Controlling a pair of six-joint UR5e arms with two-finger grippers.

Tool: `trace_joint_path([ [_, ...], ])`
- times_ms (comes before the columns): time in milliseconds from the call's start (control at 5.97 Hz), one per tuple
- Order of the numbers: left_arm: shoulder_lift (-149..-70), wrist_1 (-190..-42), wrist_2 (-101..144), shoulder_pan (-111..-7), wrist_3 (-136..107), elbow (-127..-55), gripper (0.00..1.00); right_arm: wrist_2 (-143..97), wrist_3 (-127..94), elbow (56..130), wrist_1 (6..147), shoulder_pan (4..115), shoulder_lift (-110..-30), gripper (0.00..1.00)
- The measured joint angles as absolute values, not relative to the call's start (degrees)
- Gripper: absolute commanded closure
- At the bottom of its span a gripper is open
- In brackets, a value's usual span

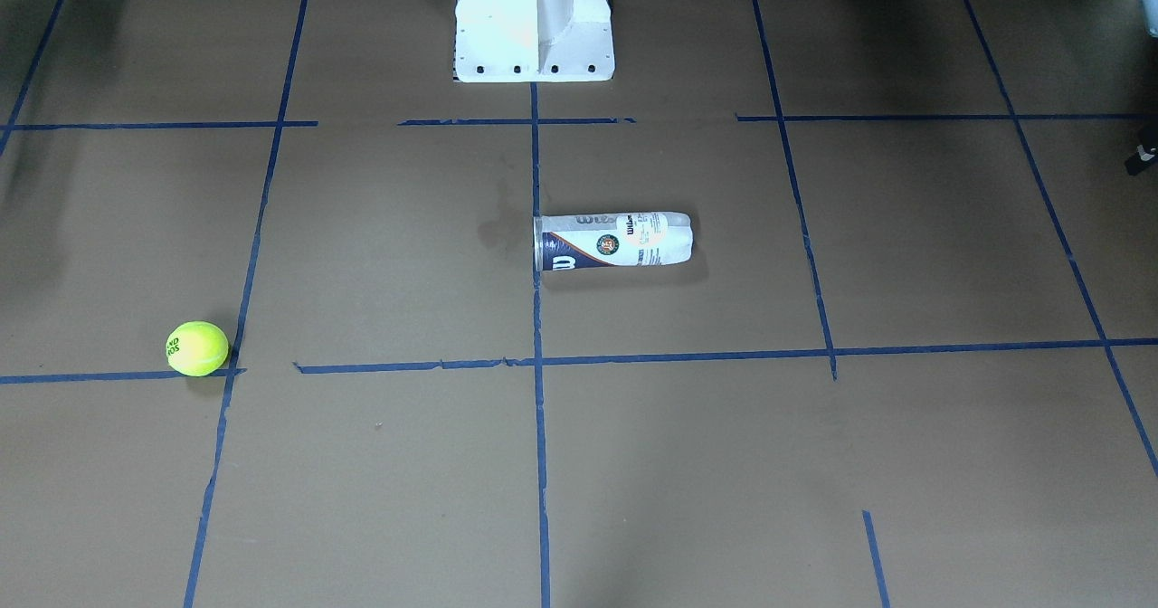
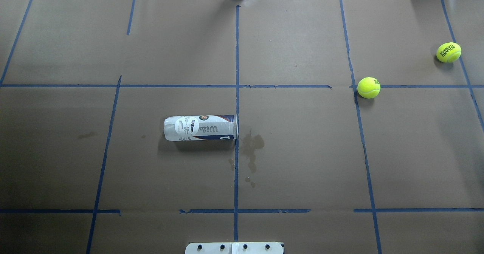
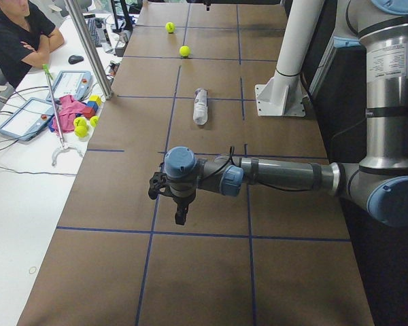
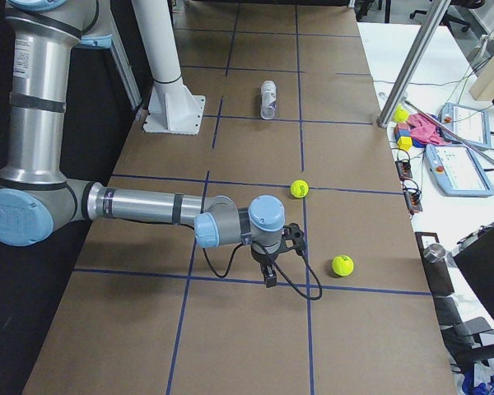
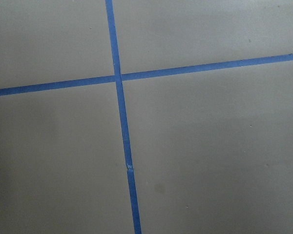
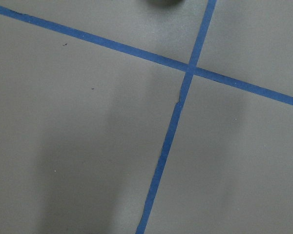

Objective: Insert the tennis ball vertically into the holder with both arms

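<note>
Clear plastic holder (image 2: pixel 200 127) lay on its side in the middle of the desk (image 2: pixel 302 163), with the tennis ball (image 2: pixel 368 87) well apart to its right and a second ball (image 2: pixel 448 52) farther off. Either could roll away if nudged off-centre. Left claw (image 3: pixel 180 216) and right claw (image 4: pixel 268 276) hung above the desk, gripping nothing. Both stood wide open.

We see a counter (image 2: pixel 302 152) of plain brown paper, crossed by a grid of blue tape (image 2: pixel 236 57), with a darker blotchy stain (image 2: pixel 252 146) near the middle. The ball (image 2: pixel 368 87) is neon yellow-green with black lettering, and so is a second ball (image 2: pixel 449 52). The holder (image 2: pixel 200 127) is clear, its label white and navy with a round green-and-orange logo. The pedestal (image 1: pixel 534 20) is white. The left arm (image 3: pixel 285 174) and right arm (image 4: pixel 148 204) are silver-grey with light blue caps. The left claw (image 3: pixel 180 216) and right claw (image 4: pixel 267 276) are black.
</note>
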State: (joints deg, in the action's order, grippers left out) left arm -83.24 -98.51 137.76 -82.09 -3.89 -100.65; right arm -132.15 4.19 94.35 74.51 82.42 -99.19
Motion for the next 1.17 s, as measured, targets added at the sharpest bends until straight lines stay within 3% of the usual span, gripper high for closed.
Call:
trace_joint_path([
  [670, -85.7, -115.2, 137.8, -70.2, -4.1, -101.8, 0.00, -132.0, 4.0, 93.9, 74.0, 81.8, -99.1, 0.00],
  [1173, -93.6, -116.9, 137.3, -57.7, -10.1, -105.0, 0.00, -132.2, 3.7, 93.7, 71.0, 81.8, -99.3, 0.00],
])
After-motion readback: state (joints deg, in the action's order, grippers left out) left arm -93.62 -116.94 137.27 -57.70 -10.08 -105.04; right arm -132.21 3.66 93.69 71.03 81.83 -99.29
